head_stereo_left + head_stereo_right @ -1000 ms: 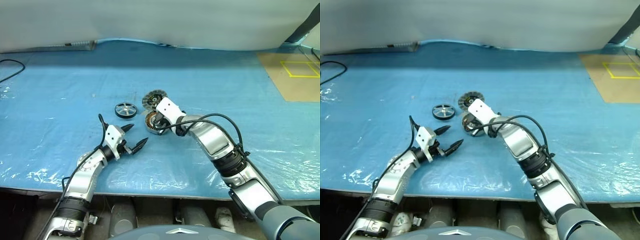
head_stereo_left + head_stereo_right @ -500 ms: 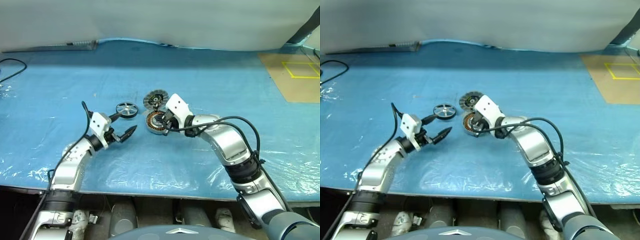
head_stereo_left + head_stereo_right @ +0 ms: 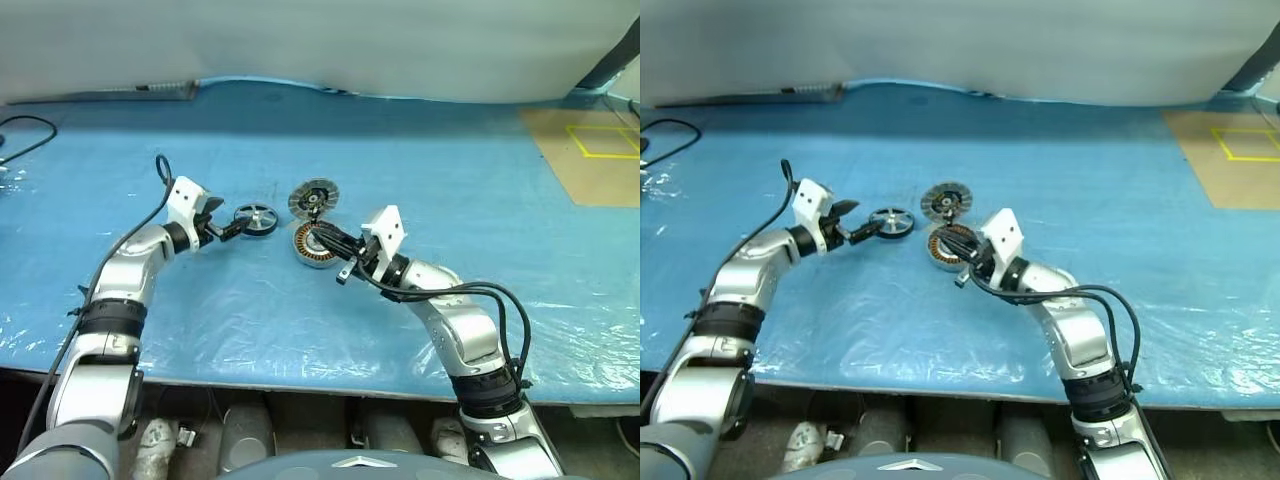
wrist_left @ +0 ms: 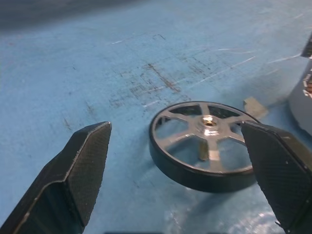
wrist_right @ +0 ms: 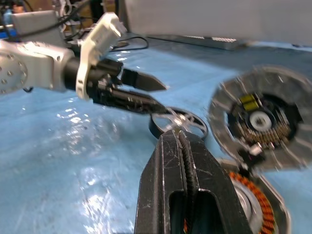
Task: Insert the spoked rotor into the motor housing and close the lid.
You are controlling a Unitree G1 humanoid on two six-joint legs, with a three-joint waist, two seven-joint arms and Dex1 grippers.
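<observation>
On the blue-covered bench [image 3: 480, 170] the motor housing [image 3: 312, 246] lies centrally, the lid [image 3: 313, 198] touching its far edge, the spoked rotor [image 3: 256, 218] just left. The left end effector [image 3: 226, 224] reaches toward the rotor, fingers spread; the right end effector [image 3: 322, 238] is closed, empty, above the housing.
</observation>
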